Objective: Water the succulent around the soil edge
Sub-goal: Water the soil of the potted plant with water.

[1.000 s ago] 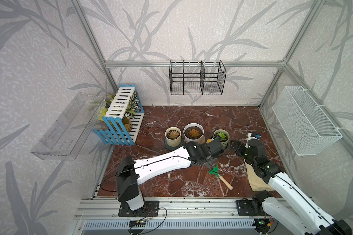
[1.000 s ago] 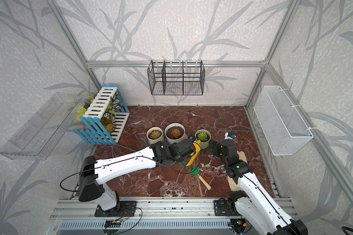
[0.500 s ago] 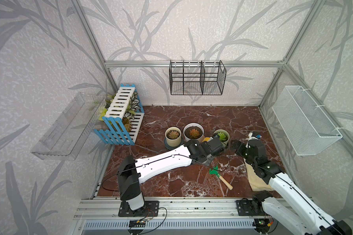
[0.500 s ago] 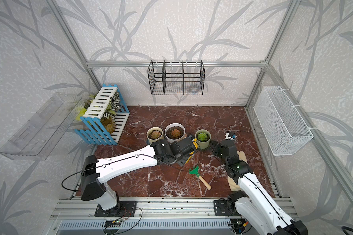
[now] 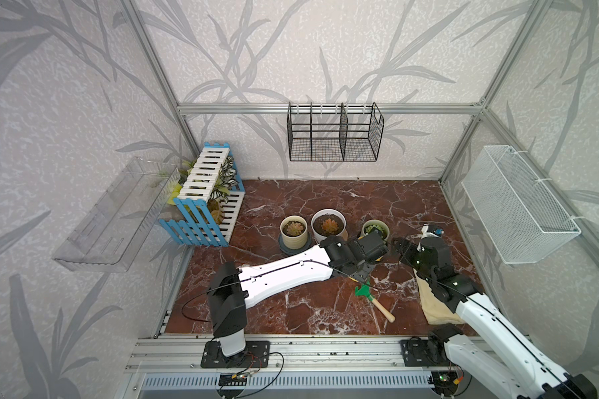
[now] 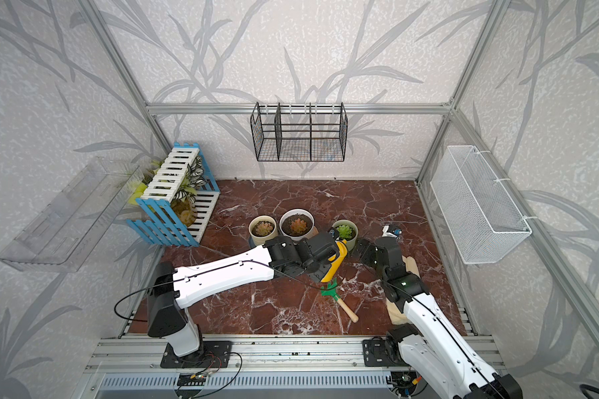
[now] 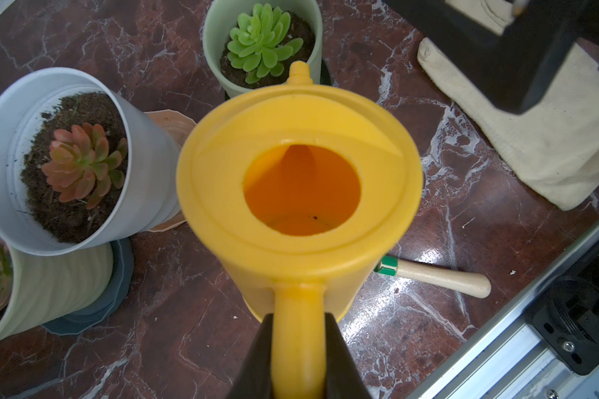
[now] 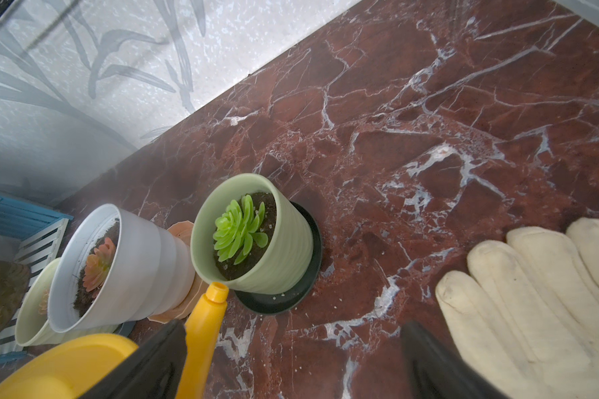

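In a top view the left gripper (image 6: 328, 254) holds the yellow watering can (image 6: 338, 258) just in front of the succulent (image 6: 344, 231). The plant sits in its pale green pot (image 6: 353, 241), the one in the row of three nearest the right arm; the right gripper (image 6: 362, 250) is close beside it.

In the left wrist view the jaws are shut tight on the can's handle (image 7: 298, 311); the spout (image 7: 300, 72) reaches the pot's rim; the soil edge (image 7: 303, 32) is a thin dark ring around the leaves.

In the right wrist view the right jaws stand wide with nothing in them; a glove (image 8: 533, 293) lies near.

I think the step is lining up the spout; no water shows yet. Next the can must tip a little and go round the ring, missing the leaves.
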`<action>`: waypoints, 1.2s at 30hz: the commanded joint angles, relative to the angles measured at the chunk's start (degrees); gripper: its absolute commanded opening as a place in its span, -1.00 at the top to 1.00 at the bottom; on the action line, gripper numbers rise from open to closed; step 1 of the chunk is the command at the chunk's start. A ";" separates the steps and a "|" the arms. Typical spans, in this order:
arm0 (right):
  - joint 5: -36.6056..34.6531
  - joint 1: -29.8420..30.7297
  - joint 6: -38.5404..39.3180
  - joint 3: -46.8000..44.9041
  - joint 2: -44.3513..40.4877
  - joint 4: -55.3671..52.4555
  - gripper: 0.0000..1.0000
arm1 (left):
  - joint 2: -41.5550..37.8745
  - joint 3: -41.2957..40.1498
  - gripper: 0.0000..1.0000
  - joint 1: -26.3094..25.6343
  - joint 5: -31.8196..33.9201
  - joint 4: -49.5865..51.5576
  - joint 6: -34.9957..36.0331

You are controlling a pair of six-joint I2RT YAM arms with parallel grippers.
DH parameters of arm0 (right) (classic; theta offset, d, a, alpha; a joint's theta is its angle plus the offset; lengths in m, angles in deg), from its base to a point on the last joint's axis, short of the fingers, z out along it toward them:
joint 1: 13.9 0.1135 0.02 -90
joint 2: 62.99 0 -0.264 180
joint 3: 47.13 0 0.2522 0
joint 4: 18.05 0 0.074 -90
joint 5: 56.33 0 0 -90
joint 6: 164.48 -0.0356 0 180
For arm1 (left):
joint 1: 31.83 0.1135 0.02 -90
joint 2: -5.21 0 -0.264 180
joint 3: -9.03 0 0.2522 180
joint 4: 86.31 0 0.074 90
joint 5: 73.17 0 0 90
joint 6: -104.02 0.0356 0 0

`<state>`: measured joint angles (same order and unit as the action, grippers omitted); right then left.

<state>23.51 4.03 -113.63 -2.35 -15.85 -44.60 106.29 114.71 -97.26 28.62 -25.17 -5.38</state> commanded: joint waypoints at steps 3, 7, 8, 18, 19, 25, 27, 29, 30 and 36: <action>-1.33 -0.23 -0.04 1.39 -0.90 -0.86 -0.96 | 0.62 2.17 1.00 -0.18 -0.76 -1.41 0.83; -1.53 -0.24 -0.13 1.32 -1.23 -1.00 -0.96 | -0.12 1.01 1.00 0.32 0.03 -1.73 0.36; -1.54 -0.19 -0.13 1.24 -1.33 -0.96 -0.96 | -0.64 0.51 1.00 0.58 0.13 -2.02 0.23; -1.41 -0.22 -0.22 1.32 -0.83 -0.76 -0.96 | -5.65 -4.99 1.00 2.96 1.64 -3.75 -0.88; -1.42 -0.18 -0.14 1.38 -0.78 -0.82 -0.96 | -6.13 -5.52 1.00 3.20 1.65 -4.11 -0.98; -1.45 -0.18 -0.05 1.41 -0.55 -0.82 -0.96 | -8.19 -7.54 1.00 4.35 1.53 -5.85 -0.78; -1.38 -0.25 -0.01 1.41 -0.64 -0.66 -0.96 | -8.15 -7.84 1.00 4.29 0.87 -6.25 -0.73; -1.44 -0.21 0.04 1.41 -0.64 -0.54 -0.96 | -7.99 -7.97 1.00 4.26 0.15 -6.70 -0.65; -1.49 -0.23 0.04 1.41 -0.64 -0.53 -0.96 | -7.89 -7.98 1.00 4.30 -0.12 -6.99 -0.64; -1.72 -0.23 -0.09 1.25 -0.48 -0.61 -0.96 | -7.16 -7.51 1.00 4.26 -2.16 -8.53 0.04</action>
<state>23.08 4.01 -113.68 -2.35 -16.29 -45.02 99.71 107.00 -92.91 27.59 -31.12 -5.62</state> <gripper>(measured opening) 0.982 0.185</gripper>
